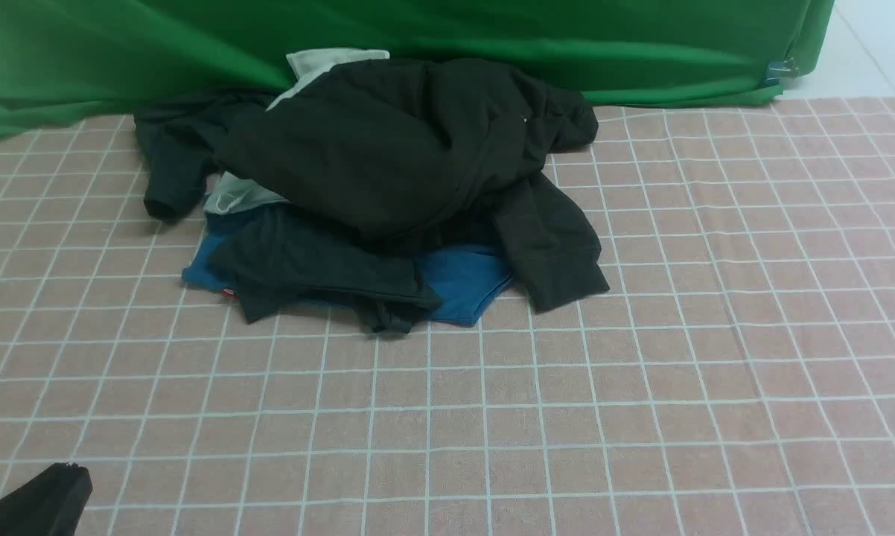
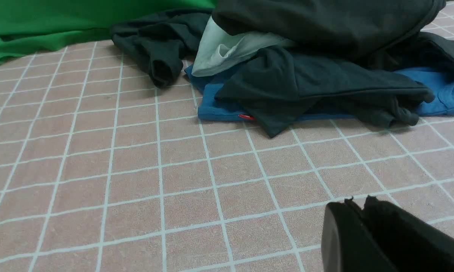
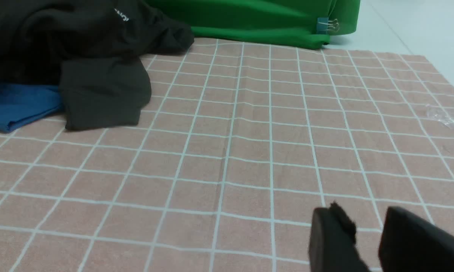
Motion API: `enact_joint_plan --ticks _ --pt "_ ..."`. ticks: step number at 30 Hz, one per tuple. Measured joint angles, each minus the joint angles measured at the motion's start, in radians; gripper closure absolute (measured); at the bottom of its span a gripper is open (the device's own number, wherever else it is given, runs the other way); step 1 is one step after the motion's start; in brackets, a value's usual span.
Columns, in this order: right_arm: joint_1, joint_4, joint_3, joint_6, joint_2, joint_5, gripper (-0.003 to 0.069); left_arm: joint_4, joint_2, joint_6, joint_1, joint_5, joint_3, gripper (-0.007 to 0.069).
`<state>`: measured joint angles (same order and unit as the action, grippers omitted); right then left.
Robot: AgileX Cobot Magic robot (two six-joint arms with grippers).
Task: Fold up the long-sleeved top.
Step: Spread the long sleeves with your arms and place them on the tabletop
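Left jaws are pressed together with only a thin seam between them, gripping nothing. Right jaws stand a little apart, bare checked cloth showing through the gap, and they are empty too.

The top (image 1: 403,149) lies crumpled at about 11 o'clock on the tabletop (image 1: 678,372), up against the green cloth (image 1: 529,37). It is heaped over a blue garment (image 1: 470,286), a tee (image 1: 313,260) and a white shirt (image 1: 336,61). One sleeve (image 1: 552,246) trails out toward 5 o'clock from the bundle, its ribbed cuff flat on the tabletop.

As I judge it, no part of the folding is done. The top has yet to be pulled clear of the other clothes and spread flat. After that the sleeves must be laid in and the body folded over.

Both arms sit low near the 6 o'clock edge, their wrist views looking across open tabletop at the clothes. In the front view only the left jaws show, a dark tip at the 7 o'clock corner; the right arm is outside that view. Both jaws are well apart from the top.
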<state>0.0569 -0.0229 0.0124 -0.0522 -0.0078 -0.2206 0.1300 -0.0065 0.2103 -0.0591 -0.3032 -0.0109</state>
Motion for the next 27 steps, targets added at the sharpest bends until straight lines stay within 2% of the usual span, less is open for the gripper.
enact_joint_plan --ticks 4,14,25,27 --pt "0.0 0.0 0.0 0.0 0.0 0.0 0.0419 -0.037 0.0 0.018 0.0 0.047 0.0 0.0614" --pt "0.0 0.0 0.0 0.0 0.0 0.0 0.0419 0.01 0.0 0.019 0.0 0.146 0.0 0.0614" --pt "0.0 0.0 0.0 0.0 0.0 0.0 0.0419 0.269 0.0 0.021 0.0 0.258 0.0 0.0614" --pt "0.0 0.0 0.0 0.0 0.0 0.0 0.0419 0.365 0.0 0.021 0.0 0.274 0.0 0.0614"
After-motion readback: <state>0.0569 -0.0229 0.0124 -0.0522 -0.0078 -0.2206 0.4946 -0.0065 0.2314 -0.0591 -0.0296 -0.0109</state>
